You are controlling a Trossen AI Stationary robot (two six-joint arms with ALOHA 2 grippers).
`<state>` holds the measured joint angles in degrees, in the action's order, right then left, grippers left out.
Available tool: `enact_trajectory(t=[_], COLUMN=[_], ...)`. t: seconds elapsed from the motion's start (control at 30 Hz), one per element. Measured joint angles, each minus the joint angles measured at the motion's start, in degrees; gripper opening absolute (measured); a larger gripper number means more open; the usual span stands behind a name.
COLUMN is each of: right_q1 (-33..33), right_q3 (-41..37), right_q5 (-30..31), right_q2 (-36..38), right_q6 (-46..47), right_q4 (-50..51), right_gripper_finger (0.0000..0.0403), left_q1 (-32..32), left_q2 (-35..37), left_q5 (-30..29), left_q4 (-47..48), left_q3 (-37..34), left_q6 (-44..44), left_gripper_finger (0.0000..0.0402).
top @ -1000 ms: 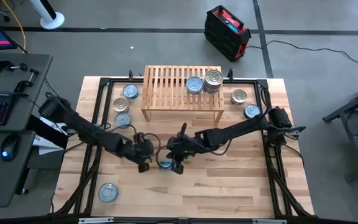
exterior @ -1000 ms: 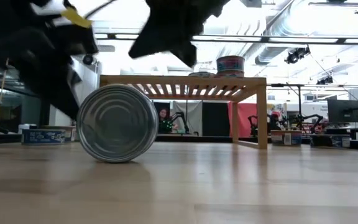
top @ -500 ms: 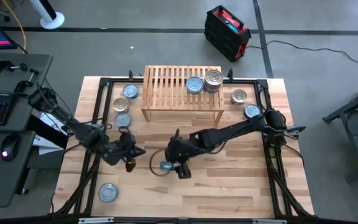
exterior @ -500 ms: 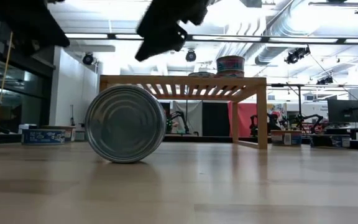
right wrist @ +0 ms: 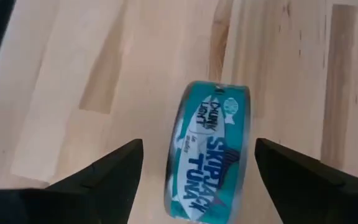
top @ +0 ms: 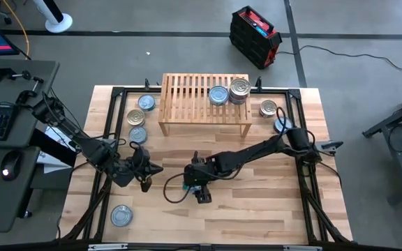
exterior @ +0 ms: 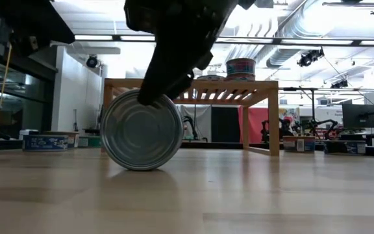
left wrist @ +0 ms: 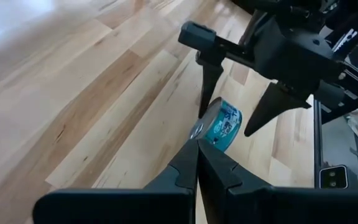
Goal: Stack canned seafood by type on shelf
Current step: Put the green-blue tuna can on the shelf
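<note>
Standing on its rim on the plank desk between the spread fingers of the right pincer, which has opened and dropped lower over it since a second ago, the teal-labelled round tuna tin could roll away if nudged before they close.

The left gripper is drawn back from the can, well clear to its left, fingers together. The right gripper is spread wide and lower, straddling the can without touching. The can, on edge, seems to sit slightly farther right in the low view
</note>
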<state>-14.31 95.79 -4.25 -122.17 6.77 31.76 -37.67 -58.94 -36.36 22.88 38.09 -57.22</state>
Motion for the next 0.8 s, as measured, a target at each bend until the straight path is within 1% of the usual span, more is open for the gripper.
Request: enact_trajectory(t=[0.07,0.13,0.2,0.3,0.33,0.4,0.47,0.63,0.73,0.8], right_q1=[-0.13,-0.44,-0.80,-1.30,-1.49,-1.70,-1.83,-1.43,0.41,2.41], right_q3=[0.00,0.00,0.94,4.81,6.76,11.71,17.16,28.14,32.13,33.42], right_q5=[1.78,3.98,5.84,8.40,9.20,11.49,16.41,35.80,48.06,55.34], right_q2=[-0.32,-0.49,-0.52,-0.52,-0.52,-0.52,-0.51,-0.44,-0.42,-0.33], right_q6=[1.24,2.17,2.60,3.37,3.05,0.69,-2.07,-12.10,-18.01,-21.20], right_q4=[-0.20,-0.03,0.97,2.72,4.08,7.11,9.78,13.80,14.71,15.56], right_gripper_finger=[0.0289,0.0262,0.0214,0.0116,0.0104,0.0105,0.0105,0.0105,0.0105,0.0105], left_q1=[0.00,0.00,0.00,0.04,0.04,0.02,0.04,0.04,0.04,0.04], left_q2=[0.00,0.00,0.23,2.39,3.60,6.40,9.89,17.88,21.13,22.57], left_q5=[0.00,0.02,0.66,4.24,5.02,5.31,5.02,4.70,4.72,4.70], left_q4=[-0.03,-0.49,-2.29,-7.39,-8.74,-9.61,-9.51,-9.59,-9.80,-9.76], left_q3=[0.00,0.00,0.00,0.01,0.03,0.75,2.38,7.38,10.00,10.96], left_q6=[0.13,0.20,0.73,7.55,10.08,14.12,17.70,27.35,32.15,34.86], left_gripper_finger=[0.0000,0.0000,0.0000,0.0000,0.0000,0.0000,0.0000,0.0001,0.0001,0.0001])
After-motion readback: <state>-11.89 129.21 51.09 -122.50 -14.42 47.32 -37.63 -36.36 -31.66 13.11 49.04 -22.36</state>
